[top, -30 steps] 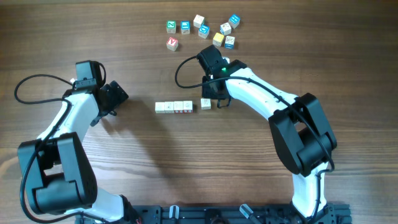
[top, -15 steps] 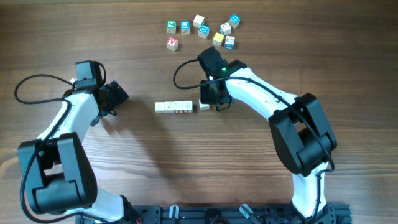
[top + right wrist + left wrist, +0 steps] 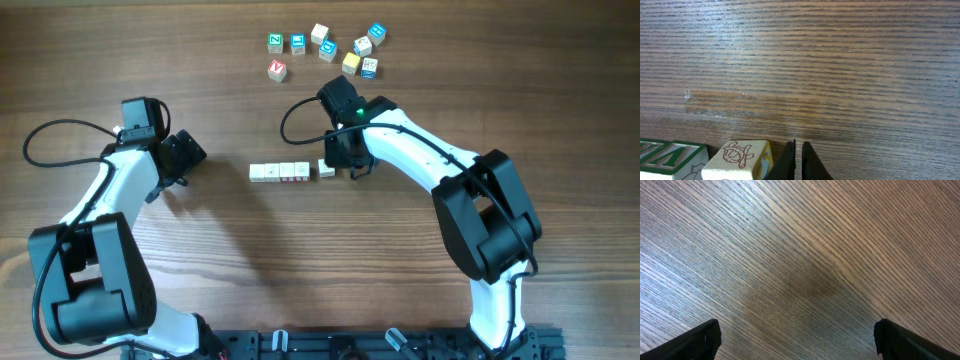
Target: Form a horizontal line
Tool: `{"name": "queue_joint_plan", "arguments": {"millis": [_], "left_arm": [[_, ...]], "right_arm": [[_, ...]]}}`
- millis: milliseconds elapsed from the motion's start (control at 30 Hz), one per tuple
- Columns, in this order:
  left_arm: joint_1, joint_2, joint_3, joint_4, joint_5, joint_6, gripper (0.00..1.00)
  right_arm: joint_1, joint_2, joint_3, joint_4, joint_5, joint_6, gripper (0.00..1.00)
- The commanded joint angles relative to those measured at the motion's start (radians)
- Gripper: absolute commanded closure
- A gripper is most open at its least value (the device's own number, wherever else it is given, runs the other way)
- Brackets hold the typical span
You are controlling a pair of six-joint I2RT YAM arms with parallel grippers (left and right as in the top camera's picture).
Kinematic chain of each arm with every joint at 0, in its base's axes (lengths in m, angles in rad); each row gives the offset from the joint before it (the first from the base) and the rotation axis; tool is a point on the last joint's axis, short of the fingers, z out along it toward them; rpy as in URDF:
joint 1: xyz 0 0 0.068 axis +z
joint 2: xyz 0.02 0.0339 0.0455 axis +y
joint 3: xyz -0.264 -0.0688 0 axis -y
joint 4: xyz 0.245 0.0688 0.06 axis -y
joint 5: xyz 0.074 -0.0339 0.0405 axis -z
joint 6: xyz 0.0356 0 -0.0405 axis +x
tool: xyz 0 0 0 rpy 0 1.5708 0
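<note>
A row of four whitish cubes (image 3: 279, 172) lies on the wooden table, touching side to side. A fifth whitish cube (image 3: 327, 170) sits just right of the row with a small gap. In the right wrist view this cube (image 3: 740, 157) shows a red drawing on its far side, and a cube with a green letter (image 3: 670, 154) is at the left edge. My right gripper (image 3: 345, 166) is shut and empty, its fingertips (image 3: 799, 160) right beside the fifth cube's right side. My left gripper (image 3: 190, 155) is open and empty, well left of the row; its view (image 3: 800, 342) shows only bare wood.
A loose cluster of colourful cubes (image 3: 325, 48) lies at the far side of the table, beyond the right arm. A black cable (image 3: 290, 115) loops from the right wrist above the row.
My right gripper has moved a little toward the near side, and the fifth cube has slid left, closer to the row. The left arm has not moved.
</note>
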Motion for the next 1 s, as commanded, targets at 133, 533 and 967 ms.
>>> {"name": "queue_joint_plan", "arguments": {"millis": [133, 533, 967], "left_arm": [[0.006, 0.005, -0.006, 0.003, -0.006, -0.010, 0.00], [0.006, 0.005, -0.006, 0.003, -0.006, -0.010, 0.00], [0.006, 0.005, -0.006, 0.003, -0.006, -0.010, 0.00]], "right_arm": [[0.000, 0.002, -0.006, -0.029, 0.008, -0.003, 0.96], [0.003, 0.002, -0.006, -0.039, -0.033, -0.003, 0.96], [0.003, 0.002, -0.006, -0.047, -0.034, -0.003, 0.96]]}}
